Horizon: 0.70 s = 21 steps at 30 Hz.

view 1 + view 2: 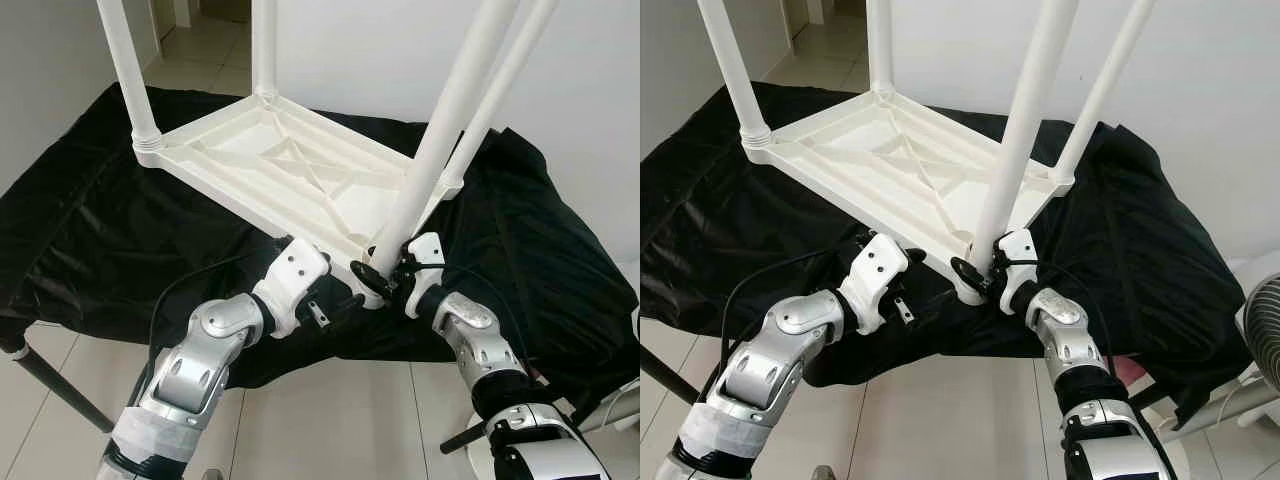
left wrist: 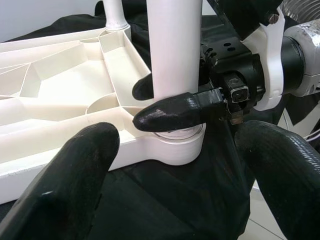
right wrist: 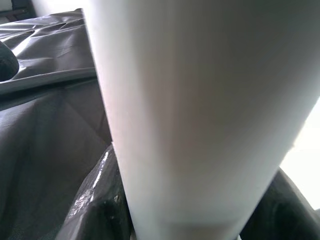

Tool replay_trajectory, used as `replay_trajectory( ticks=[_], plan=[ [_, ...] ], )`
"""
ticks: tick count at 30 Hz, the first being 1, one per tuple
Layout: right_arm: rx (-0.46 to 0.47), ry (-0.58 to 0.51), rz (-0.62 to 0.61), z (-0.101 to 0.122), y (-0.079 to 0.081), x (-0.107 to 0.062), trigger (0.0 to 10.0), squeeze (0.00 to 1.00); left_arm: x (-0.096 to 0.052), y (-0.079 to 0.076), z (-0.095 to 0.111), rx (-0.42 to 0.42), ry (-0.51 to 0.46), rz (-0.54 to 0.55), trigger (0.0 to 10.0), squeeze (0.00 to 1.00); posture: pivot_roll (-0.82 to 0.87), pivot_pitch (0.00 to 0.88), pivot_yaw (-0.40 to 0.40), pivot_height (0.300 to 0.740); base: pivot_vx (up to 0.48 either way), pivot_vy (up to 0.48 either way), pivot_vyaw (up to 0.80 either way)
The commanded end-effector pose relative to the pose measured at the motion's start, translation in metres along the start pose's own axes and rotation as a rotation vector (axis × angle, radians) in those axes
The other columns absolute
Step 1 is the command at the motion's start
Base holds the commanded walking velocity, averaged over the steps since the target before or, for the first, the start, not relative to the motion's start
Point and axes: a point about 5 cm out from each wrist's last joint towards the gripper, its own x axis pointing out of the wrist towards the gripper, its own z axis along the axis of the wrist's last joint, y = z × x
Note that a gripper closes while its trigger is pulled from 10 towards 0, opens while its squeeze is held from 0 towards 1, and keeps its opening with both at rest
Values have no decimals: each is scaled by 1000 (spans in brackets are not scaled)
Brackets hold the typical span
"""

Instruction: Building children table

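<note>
Seating of the near white plastic tube leg (image 1: 440,130) into its corner socket (image 2: 172,145) is my read of the step: right gripper (image 2: 167,102) has its black fingers clamped round the leg's base, so I'd turn the leg about its long axis to screw it in, no tilting off line, while the left gripper (image 2: 180,175), jaws spread wide and holding nothing, hovers just beside that corner. White plastic ribbed tabletop (image 1: 290,170) lies upside down on the black cloth (image 1: 100,220); the leg's long axis runs nearly vertical, pointing up, tilted slightly right.
</note>
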Motion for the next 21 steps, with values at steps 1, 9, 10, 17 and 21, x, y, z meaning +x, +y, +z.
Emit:
replay_trajectory(
  ticks=[1,9,10,17,21],
  plan=[
    [10,14,-20,-5,-4,-4,10000,0,2,-1,-3,-16,10,17,10000,0,100,41,-103,740,0,0,0],
    [-13,-13,-163,-2,-3,-8,10000,0,1,-3,-4,-26,8,30,10000,0,104,46,-127,740,0,0,0],
    [-13,-13,-163,-2,-3,-8,10000,0,1,-3,-4,-26,8,30,10000,0,104,46,-127,740,0,0,0],
    [36,-43,-415,-3,10,-11,10000,0,0,-7,-7,-41,10,38,10000,0,107,43,-144,740,0,0,0],
    [67,-54,-541,-6,23,-11,10000,0,1,-6,-7,-38,8,39,10000,0,109,38,-152,740,0,0,0]
  ],
)
